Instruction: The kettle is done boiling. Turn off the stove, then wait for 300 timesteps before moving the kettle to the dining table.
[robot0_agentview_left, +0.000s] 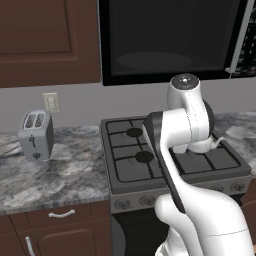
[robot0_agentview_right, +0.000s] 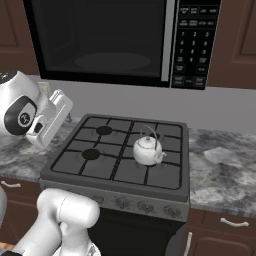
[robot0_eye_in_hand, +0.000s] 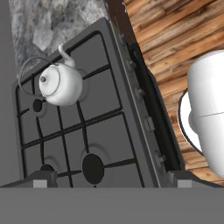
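Hovering high above the range, the two-finger dark-tipped pincer (robot0_eye_in_hand: 111, 178) stands with its jaws spread wide and nothing between them, its tips showing at the lower edge of the hand view. Item one: the dark grey gas stove with black grates and four burners (robot0_agentview_right: 100, 165), set into the grey marbled stone desk (robot0_agentview_left: 60, 170) below a black microwave (robot0_agentview_right: 105, 40); its row of front knobs (robot0_agentview_right: 134, 204) runs along the front panel, and in the hand view the same knobs (robot0_eye_in_hand: 144, 109) show edge-on along the rim above the wooden plank floor (robot0_eye_in_hand: 175, 39). Item two: the small white rounded kettle with thin wire bail handle, short spout and knobbed lid (robot0_agentview_right: 147, 150), upright on the near right-hand burner, spout toward the right-hand stretch of desk; in the hand view the kettle (robot0_eye_in_hand: 59, 85) sits well apart from the pincer, and in the left base view only its spout end (robot0_agentview_left: 216, 142) peeks out behind the white arm. Item three: a grey two-slot toaster (robot0_agentview_left: 36, 135) on the left stretch of desk, no part of the task. Step in hand, by judgement: the first one, turning off the burner, with no knob yet touched and the kettle untouched. The next move would call for lowering the pincer toward the front panel and meeting the knob that serves the kettle's burner; which knob that is cannot be told from these views.
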